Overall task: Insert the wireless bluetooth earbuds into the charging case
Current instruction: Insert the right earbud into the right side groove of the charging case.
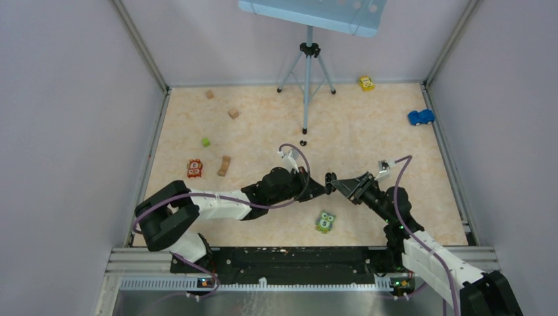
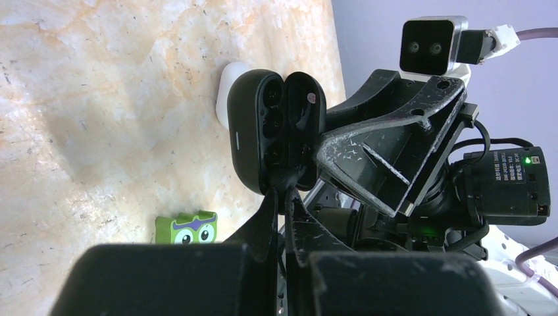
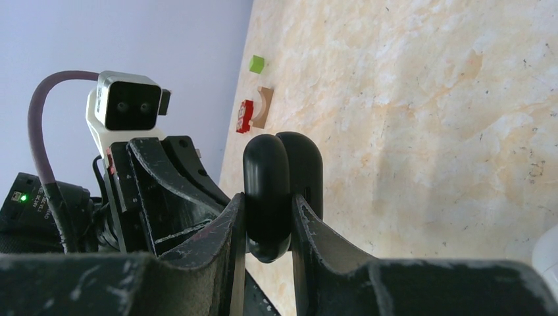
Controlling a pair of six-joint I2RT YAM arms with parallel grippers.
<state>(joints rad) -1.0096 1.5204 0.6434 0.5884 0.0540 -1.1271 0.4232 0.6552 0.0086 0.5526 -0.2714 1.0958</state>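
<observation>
A black charging case hangs open like a clamshell above the table's middle. My right gripper is shut on one half of it. My left gripper is shut, its tips touching the case's lower edge by the hinge, with nothing visible between them. In the top view the left gripper and right gripper meet tip to tip. The case's sockets look dark, and I cannot tell whether buds sit in them. Two tiny black earbuds lie by the tripod foot.
A white case lies on the table behind the black one. A green owl block sits near the front. Red owl block, wooden arch and green cube are left. Tripod, blue car and yellow toy stand behind.
</observation>
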